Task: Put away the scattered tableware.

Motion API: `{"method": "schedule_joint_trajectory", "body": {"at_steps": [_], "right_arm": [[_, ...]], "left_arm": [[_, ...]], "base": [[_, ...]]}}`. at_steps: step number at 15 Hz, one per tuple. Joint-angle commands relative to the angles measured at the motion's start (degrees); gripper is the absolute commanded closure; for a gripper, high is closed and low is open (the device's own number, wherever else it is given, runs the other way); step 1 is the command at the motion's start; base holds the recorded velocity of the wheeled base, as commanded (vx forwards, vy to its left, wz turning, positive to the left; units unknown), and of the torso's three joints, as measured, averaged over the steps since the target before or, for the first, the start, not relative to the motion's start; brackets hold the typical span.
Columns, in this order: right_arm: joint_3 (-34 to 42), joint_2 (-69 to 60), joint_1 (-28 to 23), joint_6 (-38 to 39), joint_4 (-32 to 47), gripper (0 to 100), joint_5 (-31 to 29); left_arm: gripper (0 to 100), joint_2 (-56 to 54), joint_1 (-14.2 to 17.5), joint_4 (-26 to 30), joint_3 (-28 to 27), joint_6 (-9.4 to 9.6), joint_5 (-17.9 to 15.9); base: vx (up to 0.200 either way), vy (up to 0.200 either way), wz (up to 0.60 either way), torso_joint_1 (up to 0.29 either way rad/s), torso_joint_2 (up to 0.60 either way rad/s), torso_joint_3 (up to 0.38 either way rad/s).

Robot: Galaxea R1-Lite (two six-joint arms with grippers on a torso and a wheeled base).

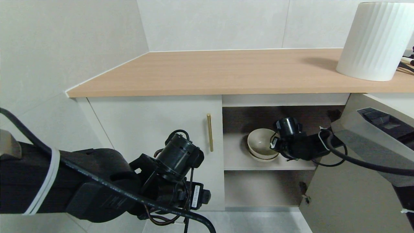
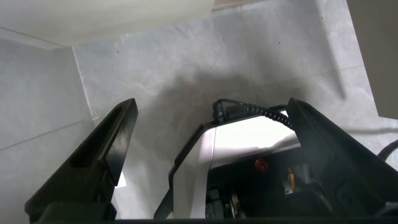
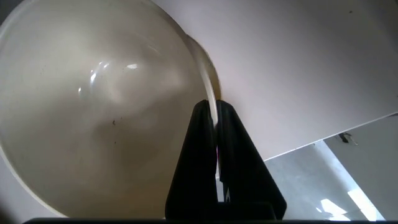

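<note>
Wood countertop [image 1: 210, 71] over cabinet [image 1: 155, 136], right door open | beige bowl [image 1: 260, 144] on inner shelf [image 1: 236, 158], apparently atop another dish | right gripper [image 1: 274, 144] jaws pinched on bowl's right-hand rim, the nearer arm | left gripper [image 2: 211, 118] jaws apart, empty, low over floor, well apart from bowl

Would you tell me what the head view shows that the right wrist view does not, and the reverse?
Head view: the wooden countertop, a white ribbed container on it, and the closed cabinet door with its gold handle. Right wrist view: close up, the fingers pinching the rim of the bowl, and its glossy inside. Both: the bowl, the right gripper shut on it, and the cabinet shelf beneath.
</note>
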Motion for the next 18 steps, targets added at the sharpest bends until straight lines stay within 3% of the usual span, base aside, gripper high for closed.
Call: {"method": "schedule_joint_trajectory", "body": {"at_steps": [1,4,8,9,13,16,18], "right_arm": [[0.14,-0.07,0.05,-0.04,0.01,0,-0.02],[0.67,-0.77,0.31,-0.04,0.10,0,-0.02],[7.00,-9.12,2.69,-0.13,3.09,0,0.86],[16.14,-17.82,4.36,-0.48,5.46,0,1.48],[33.72,-39.88,6.82,-7.69,5.72,0,9.83],[41.72,-52.89,11.74,-14.81,6.51,0,10.36],[43.83,-56.84,14.99,-15.16,10.03,0,10.27]], "left_arm": [[0,-0.06,0.00,-0.01,0.00,-0.03,0.01],[0,-0.15,0.00,-0.01,0.00,-0.03,0.01],[0,-2.08,0.44,-0.01,0.00,-0.03,0.10],[0,-6.39,2.02,0.17,0.35,-0.20,0.54],[0,-18.43,7.74,0.34,3.51,1.03,0.89],[0,-25.20,8.61,0.17,8.87,1.20,0.71],[0,-27.22,8.79,0.08,10.54,1.91,0.71]], "base": [[0.000,0.000,0.00,0.000,0.00,0.000],[0.000,0.000,0.00,0.000,0.00,0.000],[0.000,0.000,0.00,0.000,0.00,0.000],[0.000,0.000,0.00,0.000,0.00,0.000],[0.000,0.000,0.00,0.000,0.00,0.000],[0.000,0.000,0.00,0.000,0.00,0.000],[0.000,0.000,0.00,0.000,0.00,0.000]]}}
